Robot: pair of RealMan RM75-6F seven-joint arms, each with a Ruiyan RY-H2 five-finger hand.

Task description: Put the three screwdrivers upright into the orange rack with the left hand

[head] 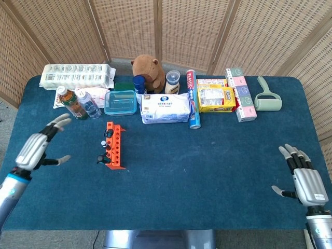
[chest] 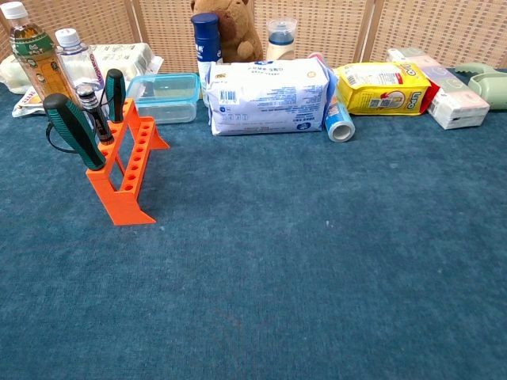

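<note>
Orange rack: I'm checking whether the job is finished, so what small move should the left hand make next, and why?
Probably just settle clear. Three screwdrivers stand in the orange rack, and the left hand is open, holding nothing, apart from it.

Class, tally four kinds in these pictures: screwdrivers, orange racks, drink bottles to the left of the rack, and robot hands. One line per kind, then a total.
Screwdrivers: 3
Orange rack: 1
Drink bottles: 2
Robot hands, left and right: 2
Total: 8
</note>
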